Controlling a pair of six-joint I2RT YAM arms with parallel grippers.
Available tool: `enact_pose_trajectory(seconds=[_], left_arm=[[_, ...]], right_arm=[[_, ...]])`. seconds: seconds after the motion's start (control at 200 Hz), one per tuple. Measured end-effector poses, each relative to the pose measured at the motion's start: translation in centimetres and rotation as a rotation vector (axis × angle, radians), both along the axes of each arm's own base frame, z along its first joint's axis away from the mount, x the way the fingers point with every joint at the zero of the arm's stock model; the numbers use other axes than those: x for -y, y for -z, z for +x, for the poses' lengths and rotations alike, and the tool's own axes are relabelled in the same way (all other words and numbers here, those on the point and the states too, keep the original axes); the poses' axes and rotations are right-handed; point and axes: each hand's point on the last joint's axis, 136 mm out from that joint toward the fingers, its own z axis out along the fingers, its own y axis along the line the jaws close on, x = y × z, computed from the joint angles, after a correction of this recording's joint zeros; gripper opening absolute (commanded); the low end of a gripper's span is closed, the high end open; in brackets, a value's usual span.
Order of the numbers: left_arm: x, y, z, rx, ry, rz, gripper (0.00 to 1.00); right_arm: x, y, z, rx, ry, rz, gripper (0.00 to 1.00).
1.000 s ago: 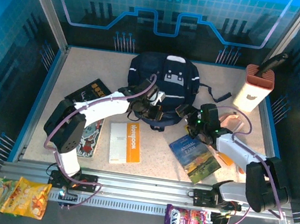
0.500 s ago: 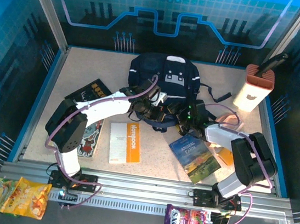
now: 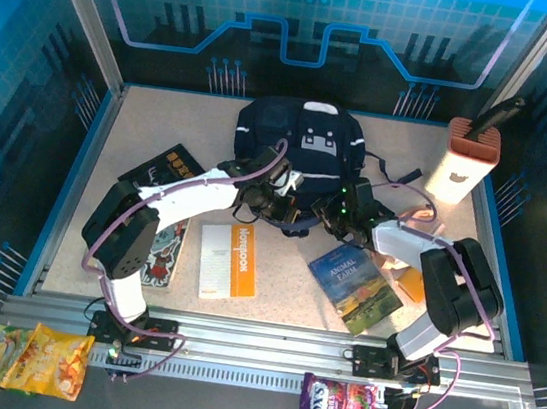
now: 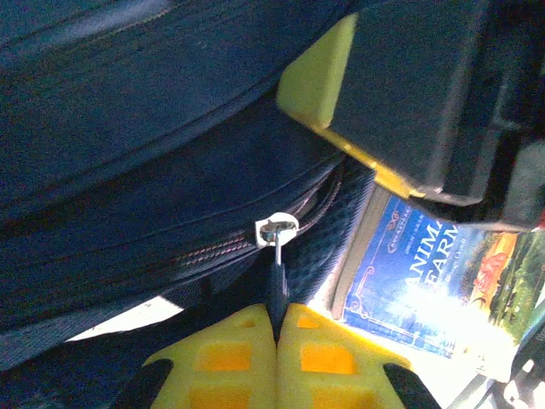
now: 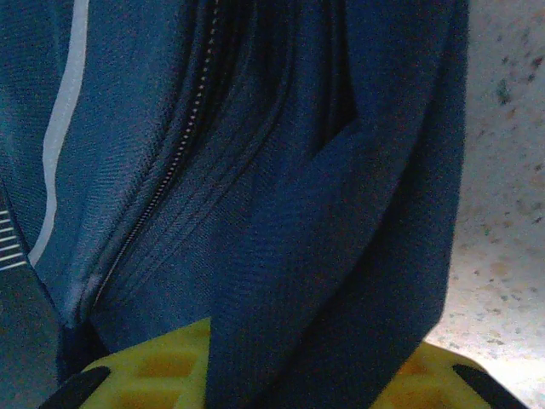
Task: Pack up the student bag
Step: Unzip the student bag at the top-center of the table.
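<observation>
Top external view: the student bag [image 3: 301,148], a large dark navy fabric backpack with thin white stripes and grey-white buckle patches, lies at the far middle of the speckled beige surface [image 3: 153,123]. Both arms reach inward and meet at its near edge. The left tool [image 3: 276,201] comes in from the left on a white forearm slanting across, and the right tool [image 3: 331,212] from the right on an arm folded sharply at the elbow. A blue paperback book with a farm cover [image 3: 356,284] and a white-and-orange notebook [image 3: 228,259] lie near the bag on its near side.

Left wrist view: the left tool's yellow pads [image 4: 238,358] are pressed together with no gap, pinching the thin dark zipper pull [image 4: 275,277] that hangs from a silver slider [image 4: 277,230] on the bag's seam. The right tool's black-and-yellow finger looms close at upper right.

Right wrist view: the right tool's jaws are drawn in on a thick fold of the bag's navy cloth, which fills the space between its yellow fingers [image 5: 145,371], beside a line of zipper teeth [image 5: 162,187].

The bag looks soft and limp, and probably light while unpacked. Its cloth would likely bunch and drag along rather than resist. That makes the pull the place to draw from, with a pinch of fabric close to the zipper as the anchor. So small a tab could slip from the pads.
</observation>
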Motion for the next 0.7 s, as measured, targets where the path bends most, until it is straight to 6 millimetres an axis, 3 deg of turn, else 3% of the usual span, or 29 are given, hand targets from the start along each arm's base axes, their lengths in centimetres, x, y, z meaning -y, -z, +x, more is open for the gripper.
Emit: enact_pose_trajectory(seconds=[0.325, 0.51, 0.7], left_arm=[[-5.4, -1.1, 0.4, 0.019, -0.114, -0.005, 0.0], [-7.3, 0.0, 1.2, 0.014, -0.165, 0.0, 0.0], [-9.9, 1.2, 3.4, 0.018, -0.24, 0.013, 0.0]], right_arm=[[3.3, -3.0, 0.3, 0.086, -0.038, -0.138, 0.28], [5.4, -5.5, 1.3, 0.129, -0.052, -0.184, 0.3], [5.7, -6.7, 1.6, 0.14, -0.087, -0.184, 0.3]])
